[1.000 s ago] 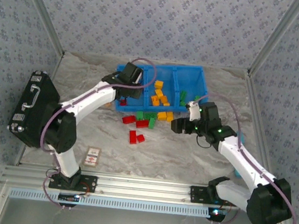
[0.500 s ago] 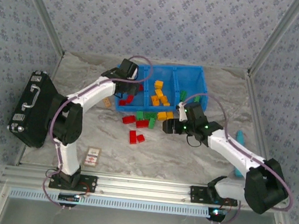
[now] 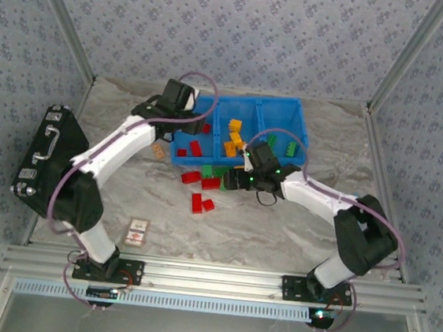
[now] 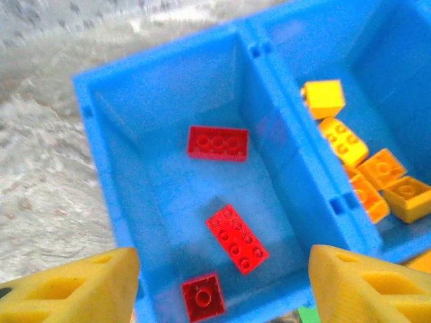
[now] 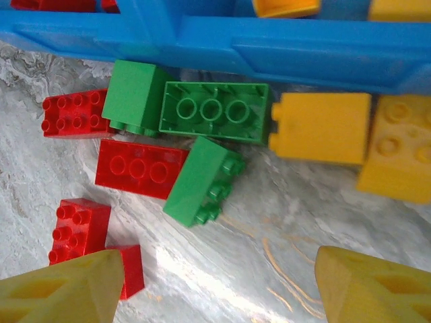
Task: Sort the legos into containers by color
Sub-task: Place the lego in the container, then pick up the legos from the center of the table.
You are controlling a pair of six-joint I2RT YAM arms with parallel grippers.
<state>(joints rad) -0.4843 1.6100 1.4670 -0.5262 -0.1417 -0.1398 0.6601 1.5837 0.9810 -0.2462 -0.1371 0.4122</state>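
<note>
Right wrist view finds the right gripper (image 5: 215, 272) wide open and empty over the loose legos (image 5: 215, 111) on the table (image 5: 269, 222) just in front of the blue bin (image 5: 202, 37): four red, three green, two yellow. The tilted green brick (image 5: 202, 178) looks freest. The jaws should straddle its narrow sides, clear the red brick (image 5: 141, 169) touching it, then carry it to the bin's right-hand container (image 3: 286, 117). Over the bin's left container (image 4: 168, 94) the left gripper (image 4: 222, 269) hovers, likewise spread and empty, above three red bricks (image 4: 217, 142). The middle container (image 4: 377, 67) holds at least five yellow bricks (image 4: 343, 138).
</note>
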